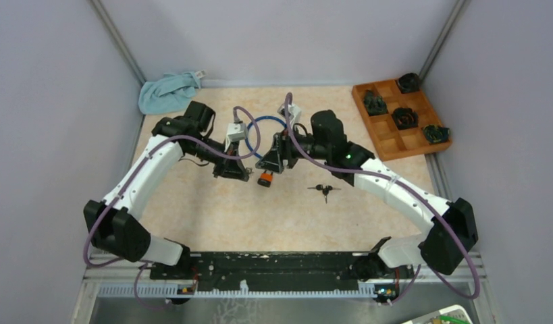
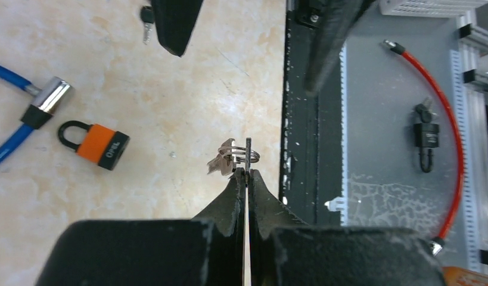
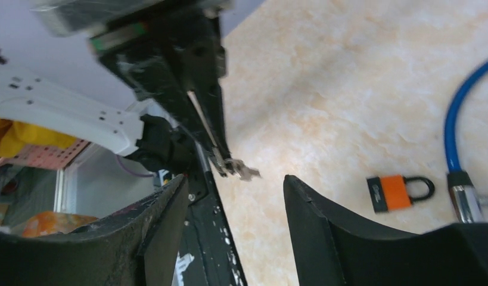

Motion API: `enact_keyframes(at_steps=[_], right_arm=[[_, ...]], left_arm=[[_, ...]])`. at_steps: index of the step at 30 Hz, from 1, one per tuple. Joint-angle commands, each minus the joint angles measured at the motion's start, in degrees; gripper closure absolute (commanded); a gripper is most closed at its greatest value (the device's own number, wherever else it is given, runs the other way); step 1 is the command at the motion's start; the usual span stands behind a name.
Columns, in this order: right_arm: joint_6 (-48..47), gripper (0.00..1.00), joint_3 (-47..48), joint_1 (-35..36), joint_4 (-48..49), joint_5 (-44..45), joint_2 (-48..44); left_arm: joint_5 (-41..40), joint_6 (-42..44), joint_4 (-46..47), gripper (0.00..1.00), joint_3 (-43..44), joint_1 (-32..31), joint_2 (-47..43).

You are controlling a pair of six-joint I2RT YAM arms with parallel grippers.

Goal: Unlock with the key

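Note:
My left gripper [image 2: 247, 174] is shut on a small ring of silver keys [image 2: 234, 157] and holds it above the marble table top, near the middle. It also shows in the top view [image 1: 233, 170]. An orange padlock [image 2: 98, 145] with a black shackle lies on the table to its right in the top view [image 1: 265, 179] and the right wrist view [image 3: 393, 192]. My right gripper [image 3: 235, 196] is open and empty, hovering over the padlock area [image 1: 273, 160], facing the held keys [image 3: 238, 171].
A blue cable lock [image 1: 267, 131] with a chrome end [image 2: 50, 97] lies behind the padlock. A second set of black-headed keys [image 1: 324, 190] lies on the table. A wooden tray [image 1: 385, 138] and a blue cloth [image 1: 169, 91] are at the back. A red cable lock [image 2: 456, 149] lies beyond the front rail.

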Motion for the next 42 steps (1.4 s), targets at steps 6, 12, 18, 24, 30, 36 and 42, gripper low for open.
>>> enact_keyframes(at_steps=[6,12,18,24,30,36,42], right_arm=[[5.6,0.49,-3.9,-0.3,20.7,-18.6,2.7],[7.2,0.52,-4.4,0.6,23.7,-20.4,5.1],[5.1,0.55,-2.3,1.3,20.0,-20.0,6.6],[3.6,0.60,-0.7,1.5,18.7,-20.3,6.9],[4.2,0.69,-0.3,2.9,19.6,-20.1,7.9],[4.5,1.00,-0.6,3.4,19.9,-19.5,7.9],[7.9,1.00,-6.5,3.4,25.8,-14.1,4.6]], left_arm=[[6.4,2.7,-9.9,1.00,4.3,-0.6,2.6],[7.1,3.6,-11.7,1.00,5.2,-0.8,3.1],[6.6,4.8,-13.4,1.00,5.2,-1.2,3.5],[5.6,4.8,-13.8,1.00,4.7,-1.5,3.5],[4.8,4.0,-13.6,1.00,5.1,-1.6,3.9],[3.5,3.5,-13.4,1.00,5.3,-1.7,3.6],[1.1,-1.2,-9.8,0.96,7.9,-1.7,2.6]])
